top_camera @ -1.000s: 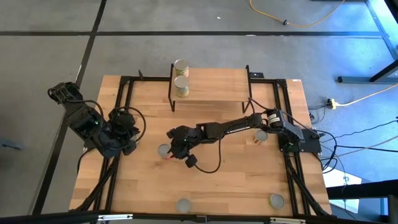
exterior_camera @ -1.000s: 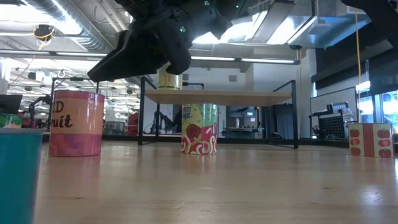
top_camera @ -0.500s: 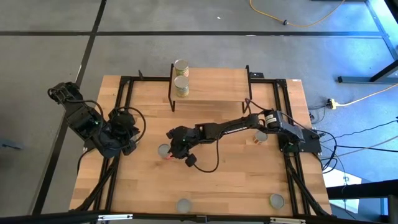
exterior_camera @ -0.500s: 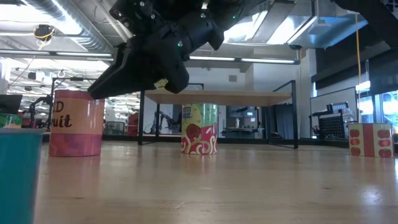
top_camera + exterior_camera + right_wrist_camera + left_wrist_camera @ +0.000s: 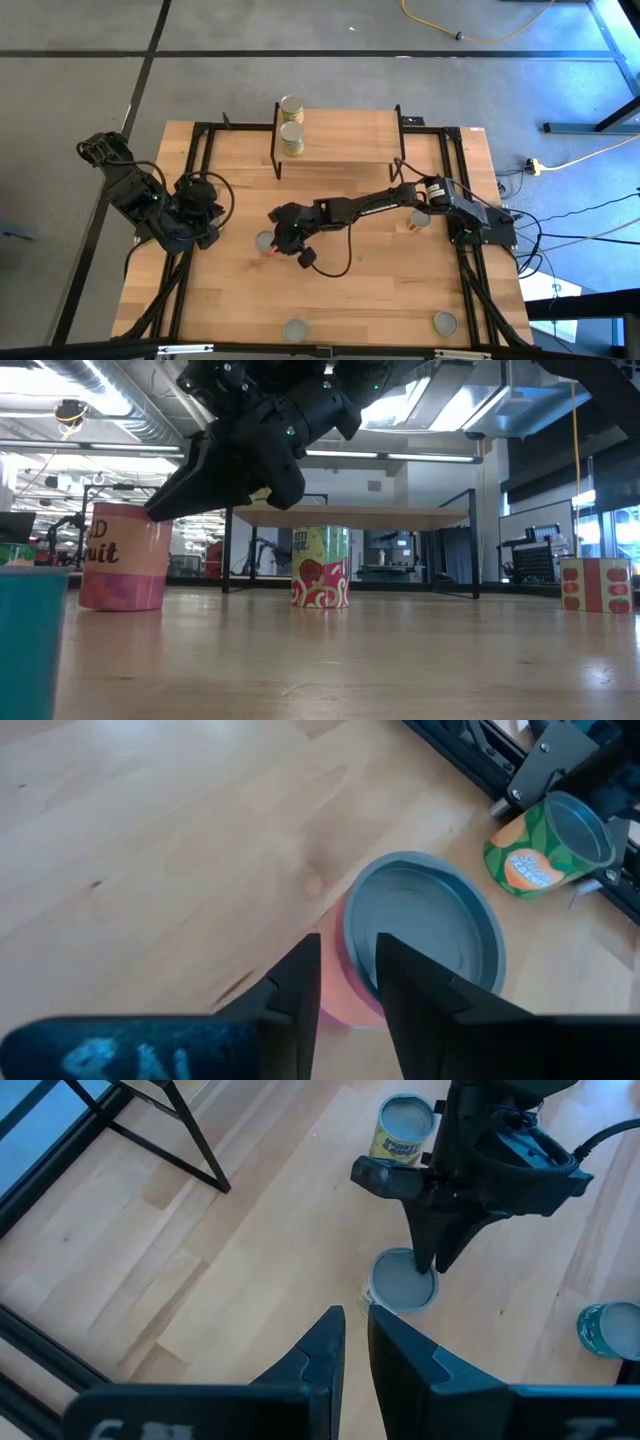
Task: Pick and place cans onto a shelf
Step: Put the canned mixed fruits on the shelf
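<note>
In the low view a teal can [image 5: 28, 645] is standing nearest, at the lower left edge of the frame. Seen from above, two more cans [image 5: 295, 328] are sitting along the bottom edge of the table [image 5: 380, 290], one near the centre and one toward the lower right.

Farther in, left of centre, a pink can [image 5: 263, 241] is standing upright on the table. The right gripper [image 5: 348, 945] is hanging just above it, tilted down over the rim of its grey lid. Its fingers [image 5: 300, 975] are partly open with a small gap between them and are gripping nothing. Whether the tips are touching the lid cannot be told.

The left arm is waiting folded at the middle left of the overhead frame. The left gripper [image 5: 355, 1315] is clenched on nothing and is pointing toward the pink can.

A green and red can [image 5: 320, 567] is standing in the centre of the low view, and a red can [image 5: 595, 585] is standing at the right edge.

Farthest off, at the top centre of the overhead frame, the shelf [image 5: 350, 135] is carrying two cans [image 5: 291, 135] at its left end, just beside each other
</note>
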Tool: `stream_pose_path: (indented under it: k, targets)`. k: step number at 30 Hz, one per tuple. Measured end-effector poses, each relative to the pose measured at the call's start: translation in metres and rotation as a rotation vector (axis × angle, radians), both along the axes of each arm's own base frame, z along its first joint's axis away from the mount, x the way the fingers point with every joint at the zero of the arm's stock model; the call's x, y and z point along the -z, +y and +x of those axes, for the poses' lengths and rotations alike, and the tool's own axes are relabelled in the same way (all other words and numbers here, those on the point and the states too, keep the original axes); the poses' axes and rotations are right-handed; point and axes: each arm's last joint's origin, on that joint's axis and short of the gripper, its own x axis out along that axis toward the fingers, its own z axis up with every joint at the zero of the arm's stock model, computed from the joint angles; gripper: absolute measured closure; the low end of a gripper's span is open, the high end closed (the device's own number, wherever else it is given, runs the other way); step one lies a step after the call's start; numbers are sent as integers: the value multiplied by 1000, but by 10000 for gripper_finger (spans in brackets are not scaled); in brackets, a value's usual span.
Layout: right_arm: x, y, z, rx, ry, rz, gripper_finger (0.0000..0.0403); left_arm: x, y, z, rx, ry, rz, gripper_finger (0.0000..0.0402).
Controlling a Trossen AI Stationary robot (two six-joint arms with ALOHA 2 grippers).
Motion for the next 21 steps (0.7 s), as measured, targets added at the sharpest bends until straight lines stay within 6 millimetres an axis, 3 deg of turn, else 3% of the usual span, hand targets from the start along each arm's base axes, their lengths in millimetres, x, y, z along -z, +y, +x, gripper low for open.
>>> stream_pose_path:
  k: [9,17,21]
  targets:
    - [1,-5,0,12,17,-6,311,0,0,0,-11,-3,-8,360]
    - [1,-5,-1,8,15,-9,384,0,0,0,-14,-4,-10,360]
    - [2,-5,0,1,13,-17,393,0,0,0,-14,-4,-10,360]
